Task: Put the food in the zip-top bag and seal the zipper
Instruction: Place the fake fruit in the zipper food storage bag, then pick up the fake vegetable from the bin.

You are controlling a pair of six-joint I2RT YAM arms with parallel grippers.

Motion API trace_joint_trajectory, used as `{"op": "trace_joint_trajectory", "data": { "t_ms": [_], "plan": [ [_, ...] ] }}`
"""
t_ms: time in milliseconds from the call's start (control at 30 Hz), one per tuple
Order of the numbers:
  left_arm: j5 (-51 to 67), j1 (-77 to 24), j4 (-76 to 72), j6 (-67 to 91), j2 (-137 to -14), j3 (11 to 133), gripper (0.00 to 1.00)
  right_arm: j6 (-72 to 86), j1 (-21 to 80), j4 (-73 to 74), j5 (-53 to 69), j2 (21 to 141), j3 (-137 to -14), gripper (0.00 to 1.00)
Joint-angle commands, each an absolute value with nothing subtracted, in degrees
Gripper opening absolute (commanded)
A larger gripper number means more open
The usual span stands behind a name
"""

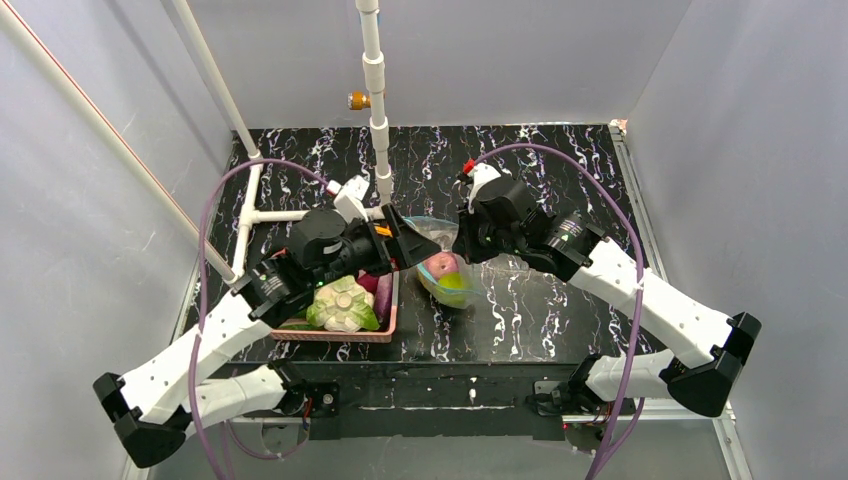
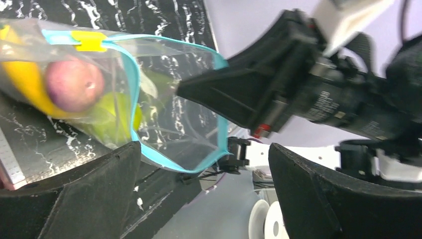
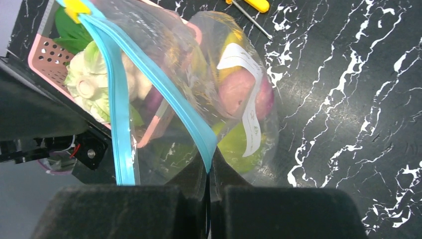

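Firmly pressed together, the fingers of the right end effector (image 3: 209, 191) pinch the teal zipper (image 3: 185, 112) at one corner of the zip-top bag (image 3: 199, 59), holding that edge up off the counter (image 3: 348, 99). The bag's mouth gapes. A yellow slider tab (image 2: 88, 41) sits at the far end of the strip. Inside the bag lie the long yellow piece (image 2: 22, 82), the red-purple piece (image 2: 74, 84) and the green pear (image 2: 112, 119), bunched at its low end. The left end effector (image 2: 204, 152) is spread wide, and the teal rim of the bag hangs beyond its fingertips, touching neither finger. From above, the bag is near the middle of the counter, between both arms. At 8 o'clock from it stands the pink basket (image 1: 385, 300), with the leafy head (image 1: 343, 303) resting in it. A yellow-handled screwdriver (image 3: 255, 4) lies at 12 o'clock in the right wrist view.
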State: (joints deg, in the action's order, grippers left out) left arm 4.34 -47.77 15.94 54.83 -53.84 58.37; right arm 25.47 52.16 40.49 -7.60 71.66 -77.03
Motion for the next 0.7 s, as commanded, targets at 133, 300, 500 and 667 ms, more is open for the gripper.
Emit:
{"op": "trace_joint_trajectory", "data": {
  "t_ms": [133,300,500,667],
  "plan": [
    [3.36,-47.92,28.69,50.2,-44.97,66.84,1.0,23.18,52.36,41.44,-10.32,68.81,-79.71,0.01],
    [-6.24,-47.9,41.31,50.03,-37.83,66.42,0.99,23.06,52.3,37.29,-10.64,65.68,-74.7,0.01],
    [-11.87,-47.94,50.18,52.21,-33.46,62.58,0.99,21.77,52.29,36.97,-10.74,68.3,-72.93,0.01],
    [-15.65,-47.9,55.02,49.37,-39.69,62.52,0.99,21.24,52.3,37.79,-10.6,67.48,-74.85,0.01]
  ]
}}
